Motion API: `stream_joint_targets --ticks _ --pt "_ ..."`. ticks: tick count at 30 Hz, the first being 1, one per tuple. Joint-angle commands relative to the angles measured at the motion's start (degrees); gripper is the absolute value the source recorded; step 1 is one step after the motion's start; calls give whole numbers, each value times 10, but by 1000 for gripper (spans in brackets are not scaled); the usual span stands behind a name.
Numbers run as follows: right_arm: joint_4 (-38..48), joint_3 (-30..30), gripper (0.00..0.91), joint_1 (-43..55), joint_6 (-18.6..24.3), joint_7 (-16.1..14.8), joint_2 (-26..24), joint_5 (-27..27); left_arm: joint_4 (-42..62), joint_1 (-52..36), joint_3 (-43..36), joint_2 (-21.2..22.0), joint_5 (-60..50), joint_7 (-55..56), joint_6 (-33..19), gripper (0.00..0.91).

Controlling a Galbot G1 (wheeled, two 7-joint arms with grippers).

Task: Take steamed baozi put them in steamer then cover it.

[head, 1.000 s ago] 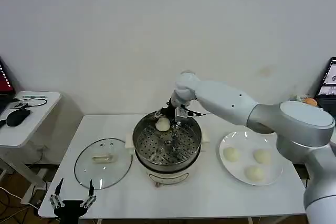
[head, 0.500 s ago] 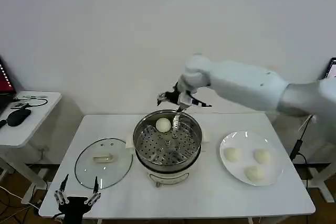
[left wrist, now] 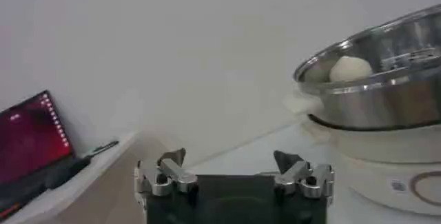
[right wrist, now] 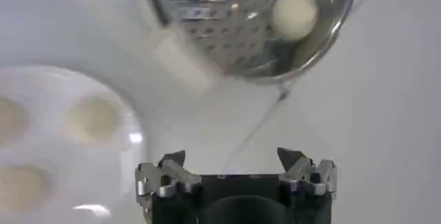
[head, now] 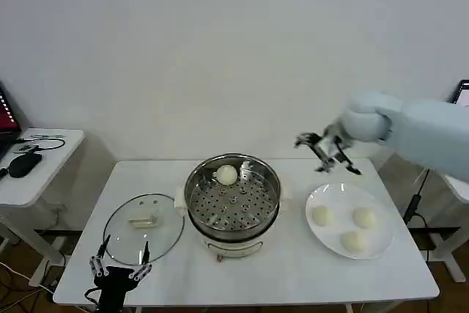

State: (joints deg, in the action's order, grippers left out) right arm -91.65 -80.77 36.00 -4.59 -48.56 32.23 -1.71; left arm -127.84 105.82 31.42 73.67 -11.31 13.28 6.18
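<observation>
I see one smooth cream-white steamed baozi [head: 227, 174] on the shiny round steel steamer's [head: 233, 199] perforated tray. Three more lie on the flat white plate [head: 350, 221]. My right gripper [head: 327, 153] hovers between them, fingers apart and empty.

White table [head: 293, 276] carries glass lid [head: 143, 227]; steamer [head: 233, 199]; plate [head: 350, 221].
</observation>
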Motion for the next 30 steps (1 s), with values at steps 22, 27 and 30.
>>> stream_joint_targets --ticks 22,27,30 --pt "128 322 907 -387 -72 -54 -23 58 6 5 -6 13 -21 -7 9 907" --pt "174 312 907 -381 -57 -58 31 58 3 11 -1 15 -21 -7 9 907" --pt "193 308 907 -375 -52 -59 61 59 1 13 1 15 -21 -7 9 907"
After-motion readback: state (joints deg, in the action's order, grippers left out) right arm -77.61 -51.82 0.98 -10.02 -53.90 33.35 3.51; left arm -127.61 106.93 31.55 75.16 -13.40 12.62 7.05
